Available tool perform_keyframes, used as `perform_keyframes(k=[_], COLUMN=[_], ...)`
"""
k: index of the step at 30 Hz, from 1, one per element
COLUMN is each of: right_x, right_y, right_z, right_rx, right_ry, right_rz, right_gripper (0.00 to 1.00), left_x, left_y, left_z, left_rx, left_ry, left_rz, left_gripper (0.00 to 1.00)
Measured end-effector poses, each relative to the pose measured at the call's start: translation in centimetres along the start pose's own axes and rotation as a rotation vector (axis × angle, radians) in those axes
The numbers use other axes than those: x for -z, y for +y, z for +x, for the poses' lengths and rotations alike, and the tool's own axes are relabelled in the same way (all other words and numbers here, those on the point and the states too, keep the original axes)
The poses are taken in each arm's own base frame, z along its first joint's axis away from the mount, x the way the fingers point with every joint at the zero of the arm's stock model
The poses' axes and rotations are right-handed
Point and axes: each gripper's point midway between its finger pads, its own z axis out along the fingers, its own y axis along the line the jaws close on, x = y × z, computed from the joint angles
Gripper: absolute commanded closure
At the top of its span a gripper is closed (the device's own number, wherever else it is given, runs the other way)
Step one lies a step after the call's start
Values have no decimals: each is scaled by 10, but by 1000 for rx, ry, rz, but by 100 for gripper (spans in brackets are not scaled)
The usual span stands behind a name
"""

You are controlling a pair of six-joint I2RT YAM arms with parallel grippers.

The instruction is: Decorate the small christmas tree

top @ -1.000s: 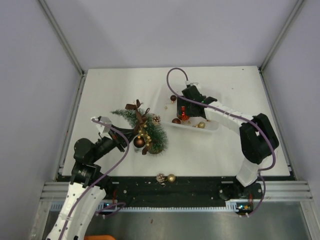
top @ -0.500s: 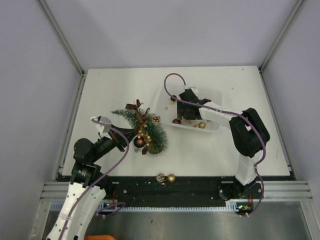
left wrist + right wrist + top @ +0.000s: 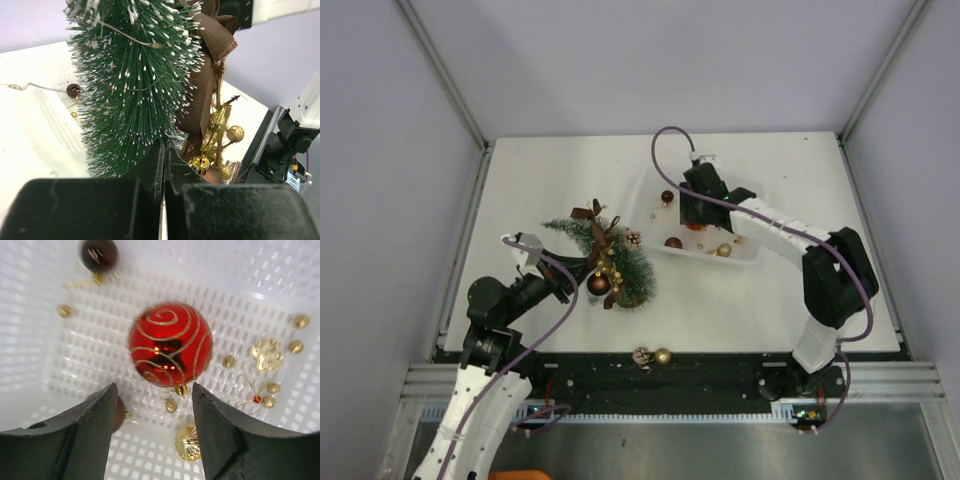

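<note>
Left of the white tray (image 3: 748,256), left gripper (image 3: 163,150): jaws squeezed fully together, nosed right into the lower bristles, can't tell if anything's pinched
small christmas tree (image 3: 633,268): just left of the tray, tipped over at a slant, tip pointing away from it, brown bow (image 3: 207,75) and gold beads (image 3: 220,132) on it
right gripper (image 3: 153,390): down inside the tray, jaws partway apart, nothing gripped
red bauble (image 3: 170,342): gold swirls, on the tray floor, framed between those jaws, looks untouched

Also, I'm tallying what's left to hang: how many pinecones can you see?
2: one pinecone beside the tree, toward the tray; a second pinecone at the table's near edge by a gold ball. More may be hidden in the tray.
</note>
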Motion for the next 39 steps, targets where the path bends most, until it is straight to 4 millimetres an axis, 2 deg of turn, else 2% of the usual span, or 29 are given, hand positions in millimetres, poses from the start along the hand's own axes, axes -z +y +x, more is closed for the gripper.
perform_keyframes(k=[3,7,11,13,16,20,22,24,26,28,29,30,31,32,33,35,37,39], right_x=[34,102,169,201,244,285,299,302,288,257,231,196,169,139,103,47,14,-4], right_y=[11,28,45,57,87,117,121,117,104,88,76,61,50,37,24,2,-11,-17], right_z=[-48,-122,-170,-185,-195,-200,-205,-212,-221,-222,-218,-205,-193,-176,-152,-102,-60,-28], right_rx=[-14,-46,-57,-47,-16,20,25,18,-4,-28,-41,-54,-59,-61,-60,-47,-27,-11], right_ry=[-117,-317,-472,-539,-608,-649,-671,-684,-677,-641,-603,-541,-489,-421,-334,-173,-50,37], right_rz=[-59,-181,-317,-393,-537,-685,-714,-685,-590,-485,-420,-342,-286,-227,-158,-48,14,50], right_gripper=[43,43,43,43,43,42,31,18,9,5,3,2,1,1,1,1,1,1], left_x=[0,0,-1,-1,-3,-7,-9,-11,-11,-11,-12,-12,-12,-13,-13,-14,-15,-16], left_y=[0,0,0,-1,-5,-7,-5,-4,-4,-5,-5,-6,-6,-6,-6,-6,-6,-6], left_z=[0,0,1,2,2,-2,-2,-3,-4,-5,-6,-6,-6,-6,-5,-4,-4,-4], left_rx=[0,2,4,0,-5,-21,-23,-24,-28,-31,-30,-32,-32,-30,-27,-22,-17,-13], left_ry=[0,-1,-7,-12,-14,-23,-23,-25,-29,-33,-35,-37,-36,-34,-31,-28,-26,-26], left_rz=[0,0,6,18,48,81,83,84,85,88,90,93,96,99,100,105,112,115], left_gripper=[100,100,100,100,100,100,100,100,100,100,100,100,100,100,100,100,100,100])
